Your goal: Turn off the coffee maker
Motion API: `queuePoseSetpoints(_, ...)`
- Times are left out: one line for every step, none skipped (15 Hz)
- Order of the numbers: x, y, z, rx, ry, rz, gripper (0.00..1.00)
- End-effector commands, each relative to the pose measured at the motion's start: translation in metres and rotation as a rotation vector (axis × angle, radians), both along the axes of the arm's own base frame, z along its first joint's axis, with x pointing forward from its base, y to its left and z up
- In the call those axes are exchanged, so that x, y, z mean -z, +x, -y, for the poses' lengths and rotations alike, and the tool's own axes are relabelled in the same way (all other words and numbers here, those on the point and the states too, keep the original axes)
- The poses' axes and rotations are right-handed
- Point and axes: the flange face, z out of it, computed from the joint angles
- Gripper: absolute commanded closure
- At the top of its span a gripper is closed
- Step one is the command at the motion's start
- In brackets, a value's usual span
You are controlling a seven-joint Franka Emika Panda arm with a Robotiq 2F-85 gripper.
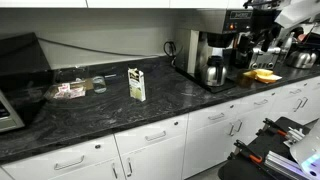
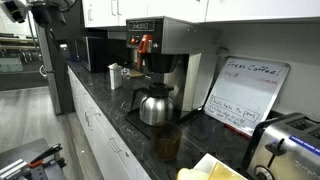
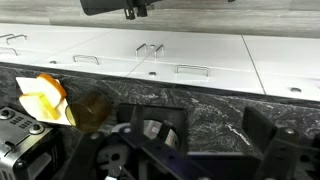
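**A long reach to a small target**

The coffee maker [image 2: 157, 48] stands on the dark surface [image 1: 100, 112], its carafe [image 2: 154, 105] seated beneath. Our arm [image 1: 272, 18] is well apart from it. The end effector [image 3: 133, 8] is released. Coming in low, we could knock the carafe. Pressing off-centre on the red part [image 2: 143, 43], likely its switch, we might slip or shove the machine.

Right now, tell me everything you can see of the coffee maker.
The coffee maker is a tall boxy machine, black with steel-looking sides, with a red part on its front. It stands upright on the dark counter against the wall. A shiny metal carafe sits on its base under the brew head.
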Motion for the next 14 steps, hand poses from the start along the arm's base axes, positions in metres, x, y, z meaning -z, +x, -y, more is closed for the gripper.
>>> queuePoseSetpoints(0.0, 0.0, 0.0, 0.0, 0.0, -0.001, 0.0)
queuePoseSetpoints(-0.001, 0.0, 0.002, 0.002, -0.002, 0.004, 0.0)
queuePoseSetpoints(-0.003, 0.0, 0.004, 0.005, -0.003, 0.014, 0.0)
queuePoseSetpoints(-0.004, 0.001, 0.008, 0.012, -0.002, 0.027, 0.0)
queuePoseSetpoints(-0.005, 0.001, 0.012, 0.021, 0.001, 0.038, 0.0)
queuePoseSetpoints(-0.007, 0.002, 0.017, 0.037, 0.023, 0.053, 0.1)
queuePoseSetpoints(-0.01, 0.004, 0.02, 0.051, 0.033, 0.063, 0.26)
queuePoseSetpoints(-0.012, 0.006, 0.024, 0.065, 0.048, 0.077, 0.34)
queuePoseSetpoints(-0.015, 0.007, 0.028, 0.08, 0.065, 0.097, 0.42)
queuePoseSetpoints(-0.02, 0.008, 0.034, 0.098, 0.091, 0.121, 0.48)
queuePoseSetpoints(-0.023, 0.01, 0.038, 0.115, 0.114, 0.146, 0.54)
queuePoseSetpoints(-0.028, 0.011, 0.045, 0.141, 0.14, 0.181, 0.62)
queuePoseSetpoints(-0.035, 0.012, 0.053, 0.17, 0.175, 0.229, 0.68)
queuePoseSetpoints(-0.038, 0.013, 0.061, 0.199, 0.196, 0.269, 0.76)
